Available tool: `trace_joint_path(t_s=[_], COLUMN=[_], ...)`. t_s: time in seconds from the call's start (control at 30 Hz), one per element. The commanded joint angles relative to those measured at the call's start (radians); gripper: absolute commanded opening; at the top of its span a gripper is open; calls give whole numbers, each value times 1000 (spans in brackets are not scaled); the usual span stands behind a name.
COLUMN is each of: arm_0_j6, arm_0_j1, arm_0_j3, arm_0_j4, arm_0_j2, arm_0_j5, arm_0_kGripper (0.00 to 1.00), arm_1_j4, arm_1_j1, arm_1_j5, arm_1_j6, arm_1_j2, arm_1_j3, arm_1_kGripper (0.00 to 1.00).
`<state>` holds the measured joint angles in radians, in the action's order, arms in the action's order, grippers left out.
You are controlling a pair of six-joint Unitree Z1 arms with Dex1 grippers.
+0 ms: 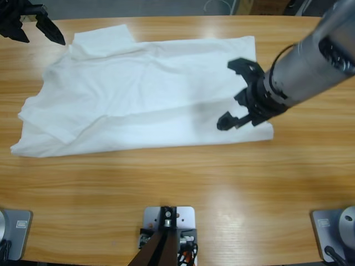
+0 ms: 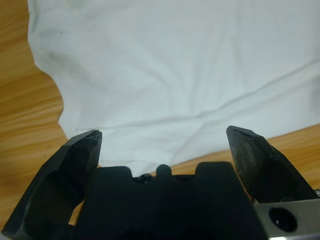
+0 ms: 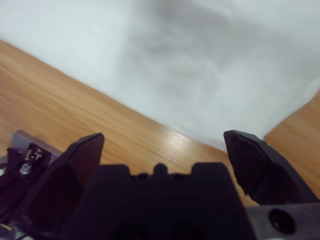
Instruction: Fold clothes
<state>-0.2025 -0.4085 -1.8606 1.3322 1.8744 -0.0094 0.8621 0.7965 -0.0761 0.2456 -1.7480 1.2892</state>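
The clothes are one white T-shirt [image 1: 144,94] lying spread and wrinkled across the far half of the wooden table [image 1: 183,188], with one sleeve folded at the top left. My right gripper [image 1: 236,94] hovers open over the shirt's right end, close to its near right corner. In the right wrist view the shirt [image 3: 215,60] fills the top beyond the open right gripper [image 3: 162,140]. My left gripper [image 1: 36,34] is open at the far left corner, just off the shirt's edge. The left wrist view looks past the empty left gripper [image 2: 165,137] onto the shirt [image 2: 190,65].
Bare wood runs along the whole near half of the table, and a narrow strip shows on the shirt's right. The table's far edge [image 1: 183,18] lies just behind the shirt.
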Motion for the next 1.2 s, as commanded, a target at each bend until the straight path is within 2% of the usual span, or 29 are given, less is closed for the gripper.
trace_joint_path(t_s=[0.03,0.47,0.67,0.83,1.2], arm_0_j6=[14,14,15,15,15], arm_0_j1=[-15,-19,-19,-19,-19], arm_0_j3=[38,80,81,81,77], arm_0_j4=[-15,-15,-15,-15,-16], arm_0_j2=[-15,-41,-38,-33,-26], arm_0_j5=[14,14,14,14,14], arm_0_kGripper=[968,968,968,968,968], arm_1_j4=[42,18,15,0,-48], arm_1_j1=[18,10,-59,-86,-88], arm_1_j5=[-11,10,9,-27,-80], arm_1_j6=[-22,-20,-29,-30,134], arm_1_j2=[-167,-310,-328,-344,-269], arm_1_j3=[45,37,33,6,-162], arm_1_kGripper=[973,973,973,973,973])
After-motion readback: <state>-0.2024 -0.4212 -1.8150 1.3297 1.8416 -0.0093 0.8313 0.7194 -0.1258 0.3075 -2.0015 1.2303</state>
